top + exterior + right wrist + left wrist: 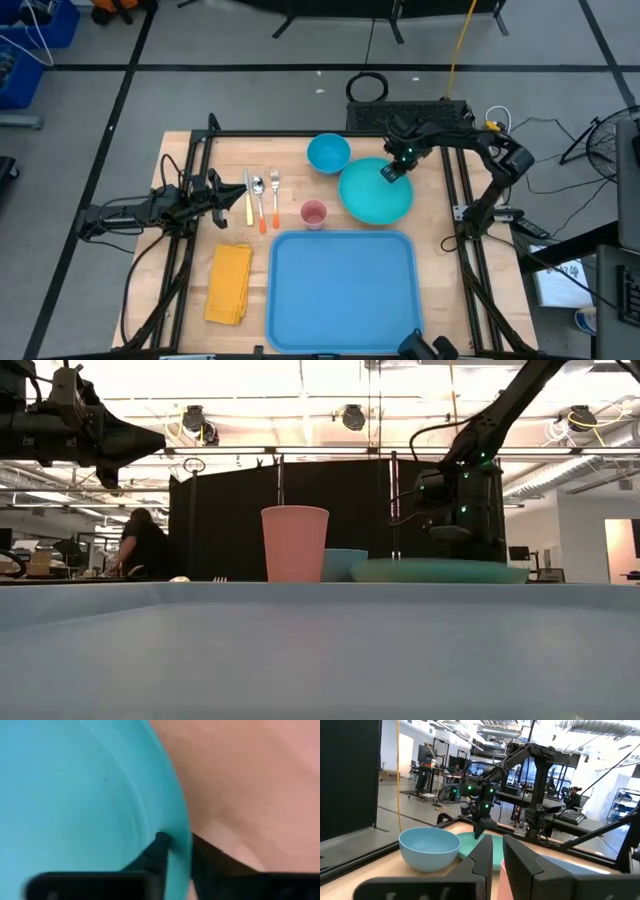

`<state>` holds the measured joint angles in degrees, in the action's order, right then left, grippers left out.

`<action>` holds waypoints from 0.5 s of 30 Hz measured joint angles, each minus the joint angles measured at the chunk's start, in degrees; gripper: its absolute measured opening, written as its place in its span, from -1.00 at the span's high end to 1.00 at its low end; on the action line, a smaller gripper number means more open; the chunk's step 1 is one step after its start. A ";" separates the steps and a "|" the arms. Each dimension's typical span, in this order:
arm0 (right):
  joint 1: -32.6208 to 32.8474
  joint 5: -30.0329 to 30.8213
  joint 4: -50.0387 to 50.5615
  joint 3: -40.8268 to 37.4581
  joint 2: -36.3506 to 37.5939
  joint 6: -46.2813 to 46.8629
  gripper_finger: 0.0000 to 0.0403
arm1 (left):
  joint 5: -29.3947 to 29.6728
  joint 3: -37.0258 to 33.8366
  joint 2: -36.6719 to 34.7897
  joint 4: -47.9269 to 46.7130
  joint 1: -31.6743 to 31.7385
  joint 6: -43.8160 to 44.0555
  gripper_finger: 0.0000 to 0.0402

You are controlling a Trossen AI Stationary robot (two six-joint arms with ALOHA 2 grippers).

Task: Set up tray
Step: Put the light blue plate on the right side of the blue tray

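Observation:
The big blue tray (pixel 340 290) lies at the table's near edge and fills the bottom of the low view (pixel 300 650). Behind it, the round teal plate (pixel 370 195) lies on the table. My right gripper (pixel 392 172) stands at the plate's far rim, pointing down, shut on it. A pink cup (pixel 314 214) stands upright left of the plate, and a light-blue bowl (pixel 328 153) sits beyond it. My left gripper (pixel 222 200) hangs slightly open above the table's left side, next to the cutlery, holding nothing. My right gripper pinches the teal plate's far rim (pixel 179 827) between its two fingers. One finger (pixel 159 847) is on the plate's inner face and the other (pixel 210 857) is outside it. The fingers come from above, pointing down. In the low view the plate (pixel 440 570) lies level.
A knife (pixel 248 195), a spoon (pixel 258 190) and a fork (pixel 274 190) lie side by side left of the cup. A folded yellow napkin (pixel 230 283) lies left of the tray. Black frame rails run along both table sides. People sit in the room beyond.

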<state>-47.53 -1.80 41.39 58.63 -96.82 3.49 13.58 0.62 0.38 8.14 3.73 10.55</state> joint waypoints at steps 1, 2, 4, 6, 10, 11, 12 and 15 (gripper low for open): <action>0.00 -0.02 -0.04 0.00 0.58 -0.46 0.92 | 0.00 0.00 0.00 0.02 0.00 0.00 0.77; 0.00 -0.01 -0.10 -0.02 0.89 -0.74 0.94 | 0.02 0.00 0.00 0.02 0.00 0.00 0.77; 0.00 -0.03 0.02 -0.06 1.43 -0.79 0.94 | 0.02 0.00 0.00 0.00 0.01 0.00 0.77; 0.00 -0.15 0.64 -0.09 2.36 -0.97 0.97 | 0.02 0.00 0.00 0.00 0.00 0.00 0.77; -0.19 -1.17 2.14 -0.09 4.54 -1.38 0.98 | 0.02 0.00 0.00 -0.02 0.00 0.00 0.77; -0.50 -2.08 2.40 -0.09 5.30 -1.44 0.99 | 0.02 0.00 0.00 -0.02 0.01 0.00 0.77; -0.89 -3.40 2.52 -0.09 6.12 -1.48 0.99 | 0.02 0.00 0.00 -0.02 0.02 0.00 0.77; -1.95 -6.79 2.52 -0.09 8.87 -1.74 1.00 | 0.02 0.00 0.00 -0.04 0.00 0.00 0.77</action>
<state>-49.48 -8.59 43.91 58.54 -87.95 1.75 13.61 0.62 0.38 8.10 3.73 10.55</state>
